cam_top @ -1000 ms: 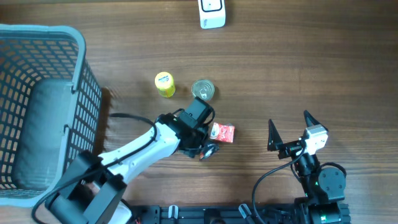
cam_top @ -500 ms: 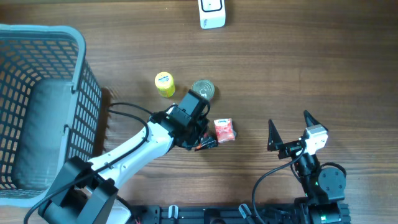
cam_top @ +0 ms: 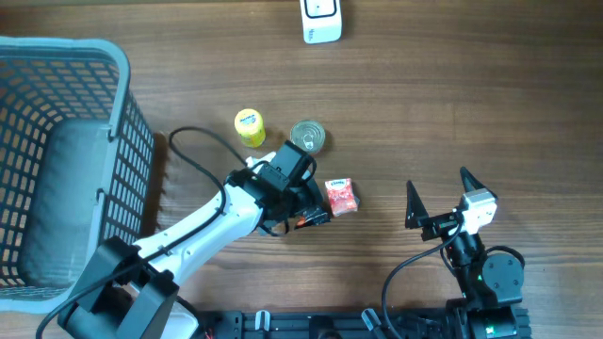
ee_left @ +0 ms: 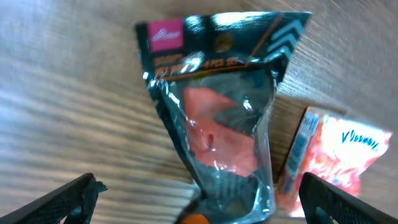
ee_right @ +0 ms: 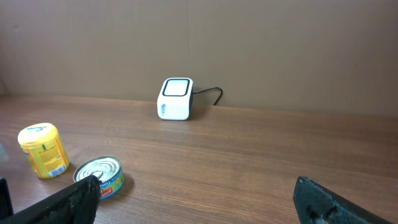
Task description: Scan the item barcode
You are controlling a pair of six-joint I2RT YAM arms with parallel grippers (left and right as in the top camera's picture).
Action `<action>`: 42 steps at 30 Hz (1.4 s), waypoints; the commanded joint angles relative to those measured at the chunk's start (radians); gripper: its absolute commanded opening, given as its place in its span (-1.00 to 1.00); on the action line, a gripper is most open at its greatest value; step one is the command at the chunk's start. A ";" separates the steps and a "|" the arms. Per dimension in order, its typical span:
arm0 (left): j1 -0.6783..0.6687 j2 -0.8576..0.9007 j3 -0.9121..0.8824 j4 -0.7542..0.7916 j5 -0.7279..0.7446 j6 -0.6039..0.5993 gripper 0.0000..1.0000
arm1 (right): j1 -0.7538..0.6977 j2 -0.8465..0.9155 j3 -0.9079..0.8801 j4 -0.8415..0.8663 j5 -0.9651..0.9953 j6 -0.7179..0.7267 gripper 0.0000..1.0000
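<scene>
The left gripper [ee_left: 199, 186]: jaws spread wide, its 2 fingers at either lower corner of the wrist view, neither touching anything. Between them, flat on the table [cam_top: 452, 85], lies the pouch [ee_left: 214, 118]. It has a dark foil top with a pink label and a clear window showing red contents. Nothing grips it. Just right of it is a red-and-white packet [ee_left: 339, 158], edges touching or overlapping; cannot tell which. Seen from overhead, the pouch sits near table centre, mostly hidden under the left wrist. Beyond it stand 1 tin can [cam_top: 308, 136] and 1 yellow canister [cam_top: 250, 127], apart from each other. The white scanner [cam_top: 321, 19] is at the far edge, well apart from the pouch. The right gripper [cam_top: 440, 193]: likewise spread, empty, at the near right. A grey basket [cam_top: 121, 85] stands far left.
</scene>
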 commanded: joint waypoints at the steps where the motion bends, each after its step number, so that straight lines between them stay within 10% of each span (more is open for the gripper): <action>1: 0.004 -0.013 -0.001 0.002 -0.105 0.251 1.00 | 0.004 -0.002 -0.001 0.006 0.013 -0.006 1.00; 20: 0.100 0.083 -0.001 -0.013 0.091 0.105 0.80 | 0.004 -0.002 -0.001 0.006 0.013 -0.006 1.00; 42: 0.073 0.066 0.090 -0.083 0.077 0.515 0.99 | 0.004 -0.002 -0.001 0.006 0.013 -0.006 1.00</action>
